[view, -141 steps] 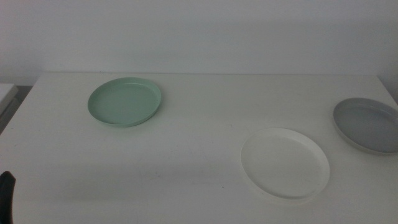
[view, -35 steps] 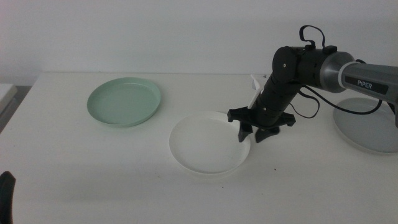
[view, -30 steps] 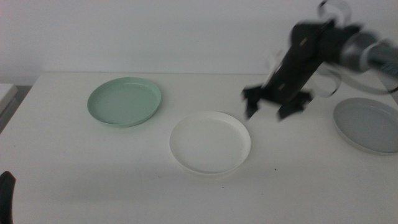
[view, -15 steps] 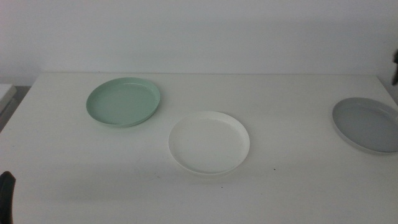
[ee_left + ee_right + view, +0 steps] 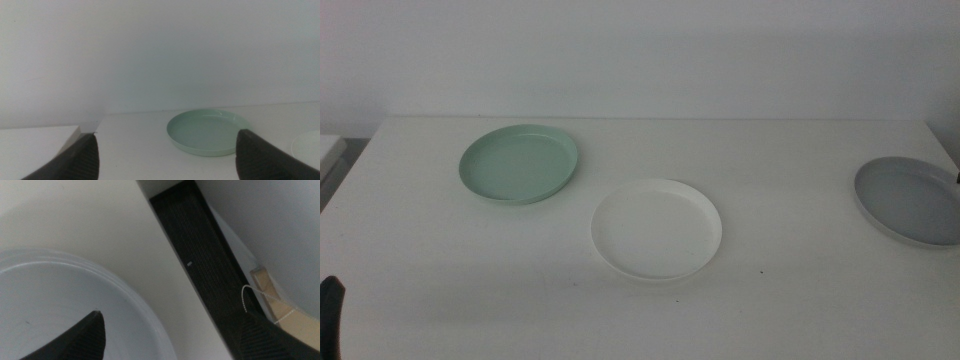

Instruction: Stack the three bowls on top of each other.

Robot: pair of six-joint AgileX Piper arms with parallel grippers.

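Observation:
Three bowls lie apart on the white table (image 5: 800,150). The mint green bowl (image 5: 520,163) is at the back left, the white bowl (image 5: 657,228) in the middle, and the grey bowl (image 5: 910,200) at the right edge. My right gripper (image 5: 172,320) is open, with nothing between its jaws, and hangs over the grey bowl (image 5: 50,300) near its rim. In the middle view that arm is almost wholly out of the picture. My left gripper (image 5: 166,136) waits open at the front left, facing the green bowl (image 5: 207,132) from a distance. Only its dark tip (image 5: 328,310) shows in the middle view.
A black strip (image 5: 200,260) runs beyond the table's edge, close to the grey bowl. A pale wall rises behind the table. A sliver of the white bowl (image 5: 310,145) shows in the left wrist view.
The right gripper let go of the white bowl in the table's middle, rose and pulled away to the right, out of the middle view. The white bowl stays where it was set.

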